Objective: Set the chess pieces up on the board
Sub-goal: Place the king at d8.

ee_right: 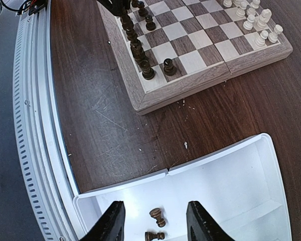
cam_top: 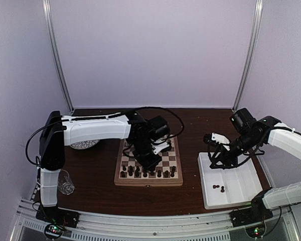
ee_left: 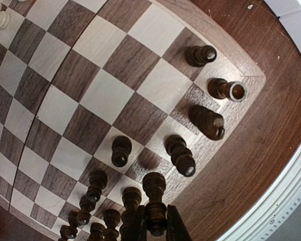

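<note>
The board (cam_top: 148, 183) lies mid-table. Several dark chess pieces (cam_top: 145, 173) stand along its near edge. My left gripper (cam_top: 149, 159) hangs over that row. In the left wrist view it (ee_left: 155, 227) is shut on a dark piece (ee_left: 154, 187), held upright just above a near-edge square of the board (ee_left: 90, 95). Cream pieces (ee_right: 256, 20) stand along the far side. My right gripper (ee_right: 155, 221) is open above the white tray (ee_right: 231, 186), over two dark pieces (ee_right: 158, 217) lying on their sides; the top view shows it (cam_top: 221, 161) over the tray (cam_top: 241, 175).
A clear glass (cam_top: 65, 182) stands at the front left by the left arm's base. A white patterned dish (cam_top: 84, 144) sits behind the left arm. A metal rail (ee_right: 35, 125) runs along the table's near edge.
</note>
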`<state>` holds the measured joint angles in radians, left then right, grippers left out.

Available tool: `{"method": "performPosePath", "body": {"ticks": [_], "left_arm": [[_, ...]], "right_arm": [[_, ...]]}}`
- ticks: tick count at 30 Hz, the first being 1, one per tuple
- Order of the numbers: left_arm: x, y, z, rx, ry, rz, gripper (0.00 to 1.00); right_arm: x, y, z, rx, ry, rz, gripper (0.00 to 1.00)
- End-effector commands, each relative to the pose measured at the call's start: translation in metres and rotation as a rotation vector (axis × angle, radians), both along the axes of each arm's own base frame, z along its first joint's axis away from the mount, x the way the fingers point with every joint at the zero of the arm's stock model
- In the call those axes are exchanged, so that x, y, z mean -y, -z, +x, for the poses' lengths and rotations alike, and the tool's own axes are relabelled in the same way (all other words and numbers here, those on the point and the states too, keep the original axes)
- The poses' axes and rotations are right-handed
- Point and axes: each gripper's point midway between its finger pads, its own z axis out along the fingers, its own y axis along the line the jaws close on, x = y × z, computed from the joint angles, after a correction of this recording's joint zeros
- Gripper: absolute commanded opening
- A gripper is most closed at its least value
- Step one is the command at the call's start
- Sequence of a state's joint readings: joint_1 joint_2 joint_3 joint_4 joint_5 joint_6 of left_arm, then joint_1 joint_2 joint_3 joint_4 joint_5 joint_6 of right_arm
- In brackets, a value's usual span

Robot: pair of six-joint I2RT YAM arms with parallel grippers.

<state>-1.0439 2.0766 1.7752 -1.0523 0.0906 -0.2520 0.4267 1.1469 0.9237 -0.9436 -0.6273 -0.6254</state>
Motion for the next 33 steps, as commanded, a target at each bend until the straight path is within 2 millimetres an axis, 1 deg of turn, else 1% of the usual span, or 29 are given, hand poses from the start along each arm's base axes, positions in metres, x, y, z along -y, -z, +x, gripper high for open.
{"method": "performPosePath", "body": {"ticks": [1, 15, 23, 33], "left_arm": [[0.006, -0.002, -0.004, -0.010, 0.021, -0.005, 0.04], [0.004, 0.006, -0.004, -0.014, 0.018, 0.020, 0.06], [0.010, 0.010, -0.003, -0.018, 0.022, 0.016, 0.06], [0.009, 0.015, -0.002, -0.020, 0.023, 0.033, 0.06]], "right_arm": [[0.001, 0.003, 0.003, 0.009, 0.001, -0.006, 0.45], [0.001, 0.003, 0.002, 0.006, -0.001, -0.005, 0.45], [0.001, 0.003, 0.001, 0.002, -0.004, -0.005, 0.45], [0.000, 0.004, 0.000, -0.003, -0.010, -0.003, 0.45]]}}
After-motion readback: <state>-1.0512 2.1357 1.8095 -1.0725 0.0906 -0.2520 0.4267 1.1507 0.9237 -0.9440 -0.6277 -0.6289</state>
